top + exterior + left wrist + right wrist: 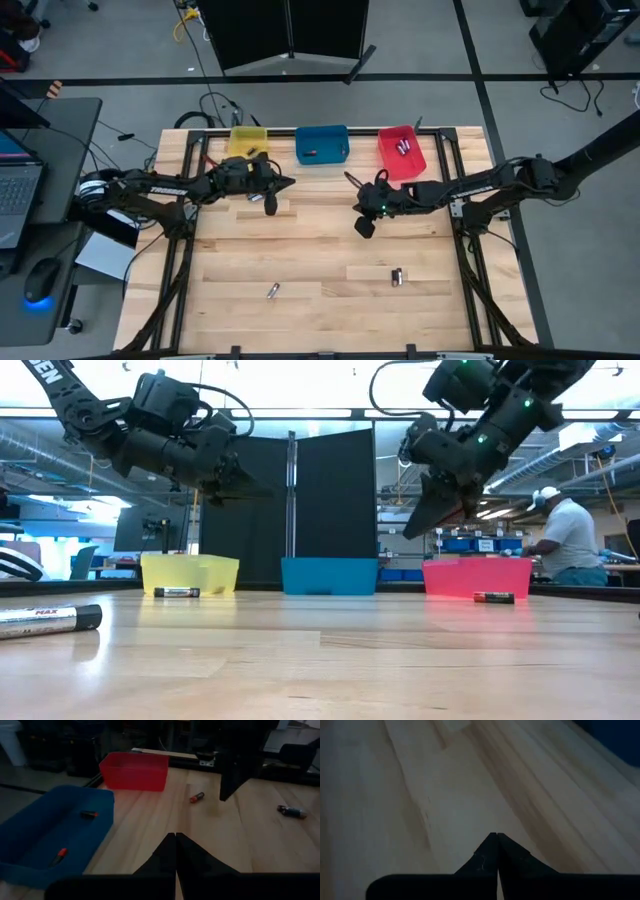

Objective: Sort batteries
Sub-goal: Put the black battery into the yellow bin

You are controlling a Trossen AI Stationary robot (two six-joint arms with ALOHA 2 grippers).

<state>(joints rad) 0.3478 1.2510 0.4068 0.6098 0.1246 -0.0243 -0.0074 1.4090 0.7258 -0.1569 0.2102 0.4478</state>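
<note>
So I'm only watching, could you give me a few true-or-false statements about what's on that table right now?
1. Three coloured bins stand in a row: yellow bin, blue bin, red bin. True.
2. The blue bin is empty. False: two batteries lie in it.
3. The left gripper holds a battery. False: it is shut on nothing.
4. Loose batteries lie on the table. True.
5. The right gripper is wide open. False: it is shut.

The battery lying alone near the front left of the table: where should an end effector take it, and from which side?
Probably from straight above, across the middle of its barrel. The battery lies flat on the table, tilted diagonally, so the fingers should close across its short width. Nothing lies close beside it.
</note>
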